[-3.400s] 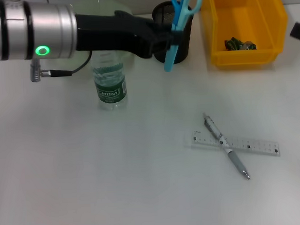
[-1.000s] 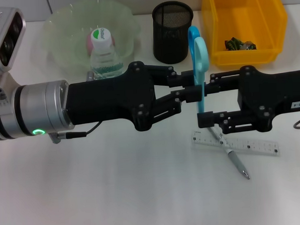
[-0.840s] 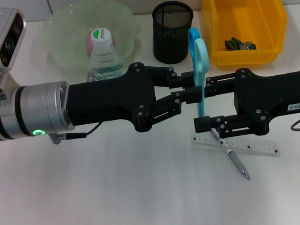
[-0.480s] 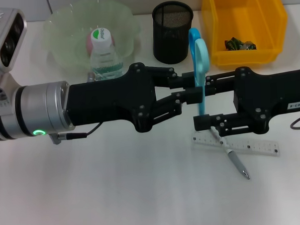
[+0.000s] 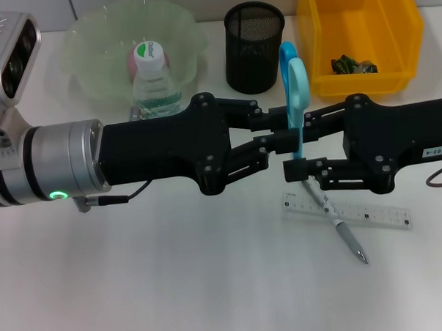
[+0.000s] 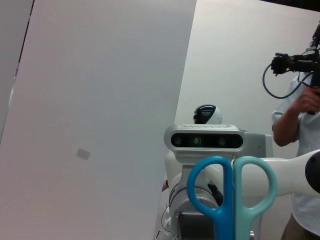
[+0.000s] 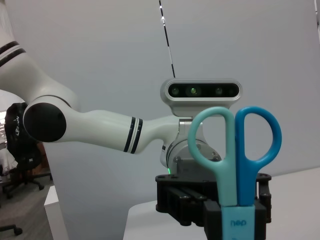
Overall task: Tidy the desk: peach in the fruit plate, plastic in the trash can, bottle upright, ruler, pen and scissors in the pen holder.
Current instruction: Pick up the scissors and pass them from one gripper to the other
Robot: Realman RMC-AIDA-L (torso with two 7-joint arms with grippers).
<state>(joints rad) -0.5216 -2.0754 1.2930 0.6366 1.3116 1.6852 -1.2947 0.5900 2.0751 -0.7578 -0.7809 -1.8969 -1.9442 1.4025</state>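
Two grippers: my left gripper (image 5: 274, 131) and my right gripper (image 5: 297, 144) meet above the middle of the white desk (image 5: 174, 277), both at the same thing.
Thing in hand: the blue plastic-handled scissors (image 5: 293, 78), upright in the air, finger rings up, in front of the black mesh pen holder (image 5: 254, 47).
Left fingers: closed on the scissors below the rings, as far as I can see.
Right fingers: one pad is at the sleeve over the blades; if they clamp already, I cannot tell.
Handling: I judge the scissors light and stiff, with smooth plastic that can slip or turn in a grip.
Where to hold: low on the handles or on the sleeve, not on the rings.
Waiting: the clear plastic ruler (image 5: 366, 214) and the silver pen (image 5: 333, 213), crossed on the desk.
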